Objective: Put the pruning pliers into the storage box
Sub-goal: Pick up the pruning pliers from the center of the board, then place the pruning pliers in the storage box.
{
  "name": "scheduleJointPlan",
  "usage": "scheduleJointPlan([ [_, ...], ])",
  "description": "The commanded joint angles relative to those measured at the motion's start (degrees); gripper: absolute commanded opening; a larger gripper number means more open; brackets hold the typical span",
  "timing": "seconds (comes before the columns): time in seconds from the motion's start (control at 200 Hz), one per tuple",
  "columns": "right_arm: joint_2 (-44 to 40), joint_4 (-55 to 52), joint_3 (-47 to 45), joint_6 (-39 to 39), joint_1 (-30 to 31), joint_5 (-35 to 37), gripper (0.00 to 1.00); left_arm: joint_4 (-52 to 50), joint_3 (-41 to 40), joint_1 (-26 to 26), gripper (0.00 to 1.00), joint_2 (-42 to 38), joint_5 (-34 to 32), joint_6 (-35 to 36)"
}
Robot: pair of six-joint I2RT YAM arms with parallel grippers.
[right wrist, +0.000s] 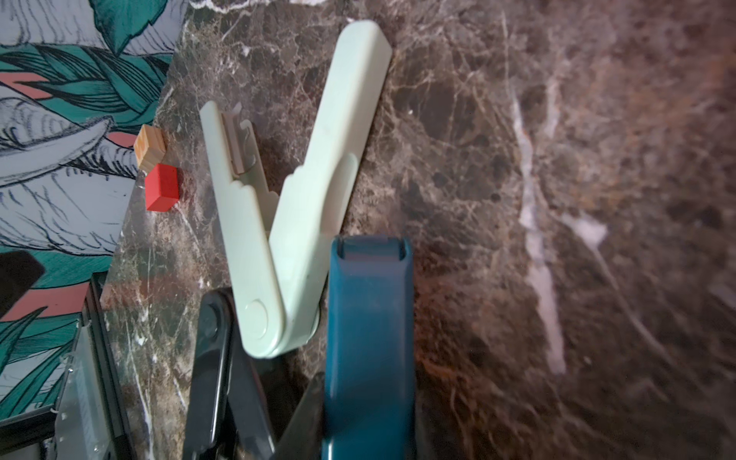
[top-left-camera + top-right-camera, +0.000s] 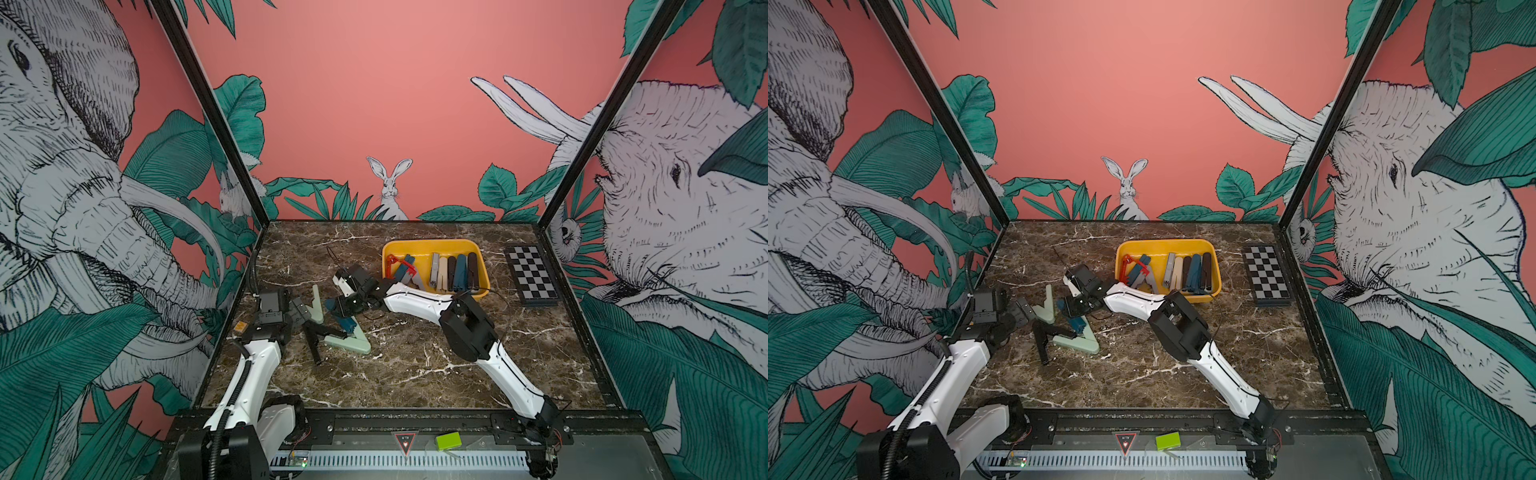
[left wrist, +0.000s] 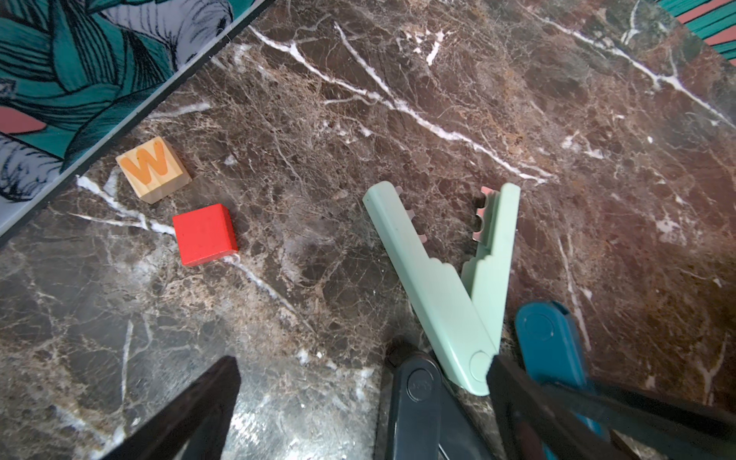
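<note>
Down at the bench's (image 2: pixel 415 365) left-centre, the right gripper (image 2: pixel 345 311) sits closed on the dark teal pliers (image 1: pixel 366 338). In the right wrist view the folded tool runs straight out from between the jaws. One dark finger (image 1: pixel 308 406) lies against its side and the opposite one is hidden behind it. Whether the tool is clear of the bench cannot be told.

Just beside it lie the narrow mint pliers (image 1: pixel 294 223), opened in a slim V, with the hinge end close to the teal tool's side. The black pliers (image 1: pixel 211 358) lie next to that hinge.

The left gripper (image 3: pixel 363 361) stands wide open and holds nothing. Its fingers (image 3: pixel 191 414) straddle the hinge ends of the black and narrow mint pliers. One finger crosses in front of the mint hinge, though contact cannot be judged.

Nearer the front edge, in both top views, the wide mint pliers (image 2: pixel 353 343) lie spread open, and one arm of the black pliers reaches to them.

Close to the left edge sit a wooden W block (image 3: pixel 153 169) and a red block (image 3: pixel 205 235), just apart from each other.

The storage box (image 2: pixel 432 243) rests toward the far edge, right of centre. At its left end it holds thin red pliers (image 2: pixel 399 266) tangled with a teal-and-grey pair (image 2: pixel 409 270). At its right end is a row of folded pliers (image 2: pixel 455 272), side by side. A chequered board (image 2: pixel 532 274) lies along the right edge, apart from the box.
</note>
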Motion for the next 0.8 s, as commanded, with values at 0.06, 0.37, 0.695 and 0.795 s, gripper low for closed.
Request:
scheduleJointPlan([
  [0.06, -9.38, 2.81, -2.15, 0.07, -0.70, 2.60, 0.16, -0.06, -1.87, 0.25, 0.99, -1.47, 0.28, -1.07],
  [0.37, -19.00, 2.22, -7.68, -2.30, -3.18, 6.67, 0.16, 0.09, -1.72, 0.19, 0.99, -1.53, 1.41, -1.08],
  [0.695, -29.62, -3.68, -14.88, -6.66, -9.09, 21.09, 0.17, -0.17, -3.37, -3.05, 0.99, -3.79, -1.67, -2.00],
  [0.795, -32.05, -4.43, -17.31, -6.73, -11.30, 24.30, 0.17, 0.39, -3.15, -3.86, 0.99, -2.74, -1.75, -2.27],
])
